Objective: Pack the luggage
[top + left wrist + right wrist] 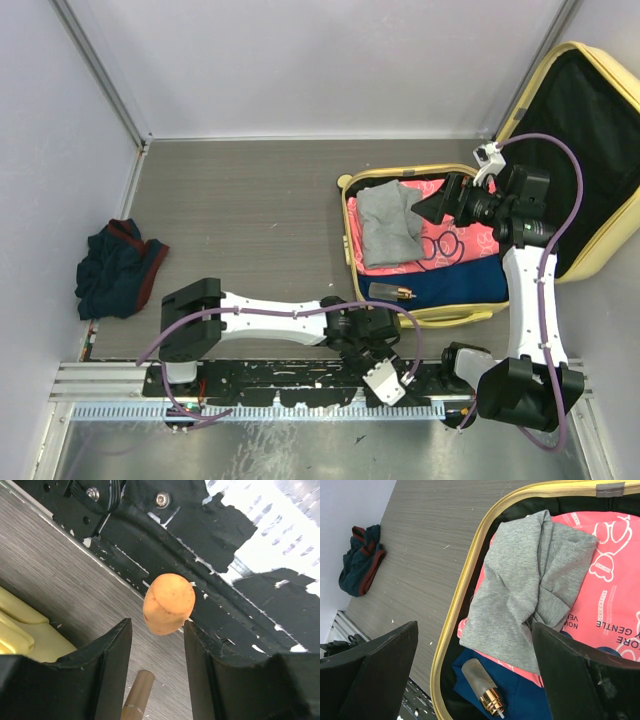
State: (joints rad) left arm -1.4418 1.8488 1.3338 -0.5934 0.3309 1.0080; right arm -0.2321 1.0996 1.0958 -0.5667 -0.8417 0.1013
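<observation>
The pale yellow luggage point(352, 215) lies open at the right, its black-lined lid point(590, 150) leaning on the wall. Inside are a grey garment point(388, 225), a pink one point(465, 245), a blue one point(460, 283) and a frosted bottle with a gold top point(392, 291). My right gripper point(422, 205) hovers open and empty over the grey garment point(530, 580); the bottle point(482, 687) lies below it. My left gripper point(395, 367) is low at the near rail, open. In the left wrist view an orange egg-shaped sponge point(169, 602) sits just beyond the left gripper's point(157, 630) fingertips, not held.
A dark green and red garment point(120, 268) lies bunched at the table's left, also in the right wrist view point(360, 560). A brown cylinder point(137, 695) lies on the table between my left fingers. The luggage's yellow corner point(20, 635) is to their left. The black taped rail point(225, 580) is behind the sponge.
</observation>
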